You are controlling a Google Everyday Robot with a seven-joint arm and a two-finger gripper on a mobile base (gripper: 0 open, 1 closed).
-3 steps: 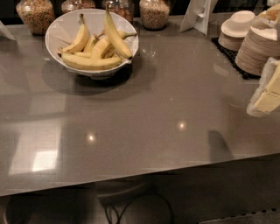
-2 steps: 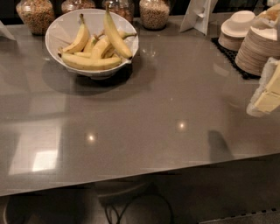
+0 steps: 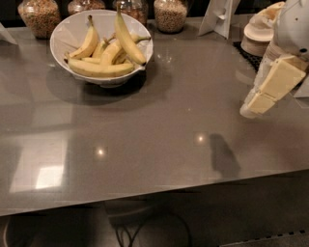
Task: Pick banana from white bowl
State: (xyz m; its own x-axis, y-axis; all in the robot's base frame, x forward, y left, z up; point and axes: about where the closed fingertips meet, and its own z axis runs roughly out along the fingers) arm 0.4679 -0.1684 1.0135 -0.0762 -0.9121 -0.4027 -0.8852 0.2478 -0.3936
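The tool [image 3: 257,103] hangs over the right edge of the worktop [image 3: 154,144]; it is open. The banana [image 3: 128,41] lies on top in the white bowl [image 3: 60,34] near the far left corner. It is well apart from the tool, to the far left of it, with its long axis running far to near.

1 white bowl [image 3: 63,30] holds at least 5 bananas [image 3: 101,70]; where they overlap, any more cannot be told. 4 filled glass jars [image 3: 170,14] line the back of the 1 worktop [image 3: 145,144]. 2 stacks of plates [image 3: 258,36] stand at right. 1 pincer [image 3: 251,108] hangs over the worktop's right side.
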